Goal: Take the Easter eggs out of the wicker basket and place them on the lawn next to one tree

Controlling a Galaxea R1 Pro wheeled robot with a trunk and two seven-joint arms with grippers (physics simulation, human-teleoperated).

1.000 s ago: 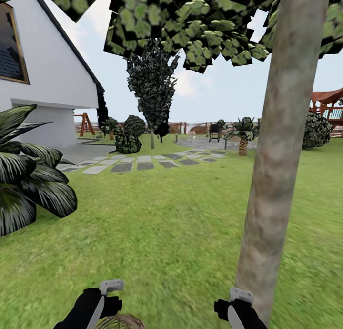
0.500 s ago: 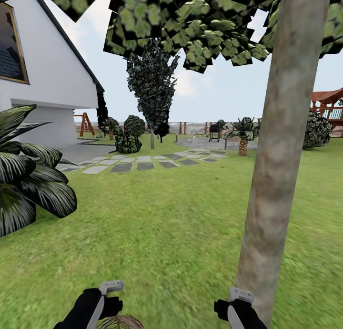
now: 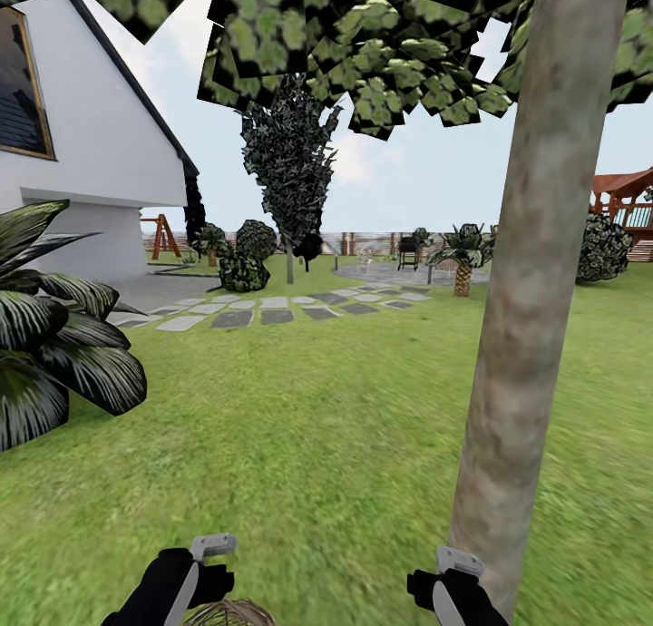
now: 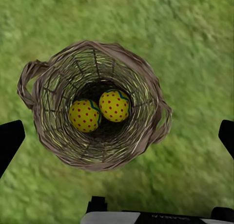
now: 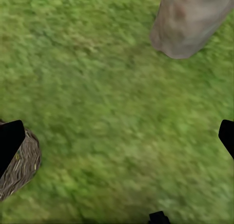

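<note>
The brown wicker basket (image 4: 92, 104) stands on the lawn (image 4: 195, 48), seen from straight above in the left wrist view. Two yellow Easter eggs with red dots lie side by side on its bottom, one (image 4: 84, 115) touching the other (image 4: 114, 105), both with a blue-green band. My left gripper (image 4: 119, 136) hangs open above the basket, its fingers spread wider than the rim. The basket's rim (image 3: 227, 613) peeks in at the head view's lower edge beside my left gripper (image 3: 195, 576). My right gripper (image 3: 453, 585) is open and empty over the grass near the tree trunk (image 3: 535, 281). The trunk's foot (image 5: 187, 22) meets the grass there.
A big dark-leaved plant (image 3: 45, 327) stands at the left. A grey stepping-stone path (image 3: 272, 310) crosses the lawn farther off, with a dark conifer (image 3: 290, 168), bushes and a small palm (image 3: 464, 249) behind. The white house (image 3: 82, 136) is at the left, a red playset (image 3: 626, 200) far right.
</note>
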